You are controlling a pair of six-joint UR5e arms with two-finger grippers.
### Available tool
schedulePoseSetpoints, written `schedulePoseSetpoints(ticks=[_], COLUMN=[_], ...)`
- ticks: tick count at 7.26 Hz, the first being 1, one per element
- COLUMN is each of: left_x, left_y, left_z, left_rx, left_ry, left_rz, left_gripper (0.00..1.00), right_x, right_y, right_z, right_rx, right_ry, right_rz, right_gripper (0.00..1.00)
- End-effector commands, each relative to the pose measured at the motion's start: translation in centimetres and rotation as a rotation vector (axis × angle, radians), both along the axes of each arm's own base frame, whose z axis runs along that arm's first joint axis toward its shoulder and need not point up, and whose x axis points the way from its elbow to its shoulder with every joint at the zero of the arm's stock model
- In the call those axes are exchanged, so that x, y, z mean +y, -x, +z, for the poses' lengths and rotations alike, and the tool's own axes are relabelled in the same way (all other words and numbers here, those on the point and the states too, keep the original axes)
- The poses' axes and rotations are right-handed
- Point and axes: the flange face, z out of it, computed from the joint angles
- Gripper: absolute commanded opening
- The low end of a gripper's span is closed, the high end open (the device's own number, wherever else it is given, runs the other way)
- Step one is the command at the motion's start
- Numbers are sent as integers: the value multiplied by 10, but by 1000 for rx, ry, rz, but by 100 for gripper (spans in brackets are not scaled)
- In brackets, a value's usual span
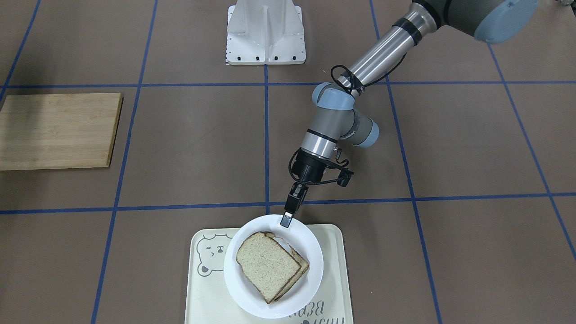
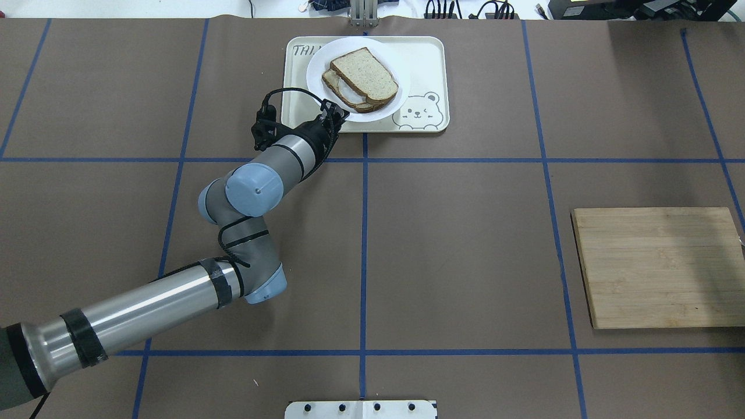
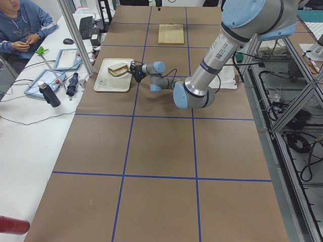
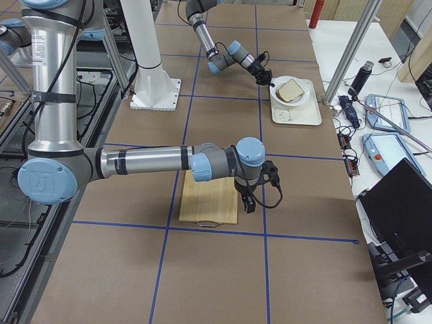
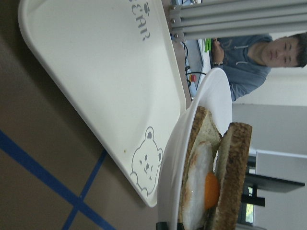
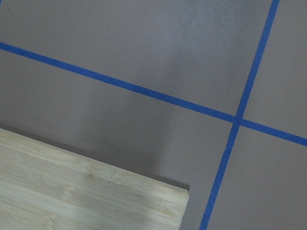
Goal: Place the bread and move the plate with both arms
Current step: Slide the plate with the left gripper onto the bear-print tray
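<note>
The bread (image 1: 267,265) lies on top of an egg-topped slice on the white plate (image 1: 310,261), which is held just above the cream bear tray (image 1: 202,288). My left gripper (image 1: 286,220) is at the plate's rim on the robot's side, fingers close together on the rim. In the overhead view the left gripper (image 2: 334,110) touches the plate (image 2: 317,70) beside the bread (image 2: 365,73). The left wrist view shows the plate (image 5: 172,158), the fried egg and the bread (image 5: 235,172) edge-on. My right gripper (image 4: 248,202) hangs by the wooden board; I cannot tell whether it is open or shut.
A wooden cutting board (image 2: 660,267) lies on the robot's right side; it also shows in the right wrist view (image 6: 72,191). The robot's white base (image 1: 265,33) stands at the table's near edge. A seated person (image 3: 20,25) and bottles are beyond the tray's side.
</note>
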Motion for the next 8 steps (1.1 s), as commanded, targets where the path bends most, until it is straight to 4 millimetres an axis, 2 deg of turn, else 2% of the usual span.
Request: schedulePoseSetpoints(ticks=[1,3,4,5,6,7,8], left_x=[-6,-10,-10,-12,-12,-7,12], left_y=[-11,-18,-18,-14,-6,19,57], left_z=[-1,-2,-3,-6,-19,-24,4], left_rx=[-4,-14,-12,-8,12,44,36], left_ry=[23,31,30,27,7,-22,-57], left_rz=[-4,-3,-1,0,0,22,75], left_gripper=[0,0,54,98,99,98,98], right_x=[0,1,1,0,-1,-3,-4], right_y=[0,1,1,1,1,1,1], right_z=[3,3,3,2,0,-2,-2], right_rx=[0,-9,-10,-10,-11,-11,-10], right_ry=[6,9,11,9,6,3,2], right_rz=[0,-1,-1,-1,-1,0,1], right_gripper=[100,100,100,100,100,100,100])
